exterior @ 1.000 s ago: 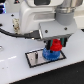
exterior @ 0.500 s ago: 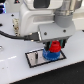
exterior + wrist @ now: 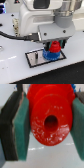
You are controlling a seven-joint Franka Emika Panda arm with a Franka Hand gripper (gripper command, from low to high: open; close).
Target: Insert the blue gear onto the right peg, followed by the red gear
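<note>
Red gear (image 3: 50, 120) clamped in pincer (image 3: 46, 126).

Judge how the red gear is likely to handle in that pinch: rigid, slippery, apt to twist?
The red gear looks like moulded plastic, so probably stiff and light. Its glossy face suggests some slipperiness, though the padded fingers flank it on both sides. Being round, it might rotate between them.

red gear (image 3: 54, 47) above blue gear (image 3: 51, 55)

red gear (image 3: 51, 120) between pincer (image 3: 49, 124) pads (image 3: 20, 126)
</note>
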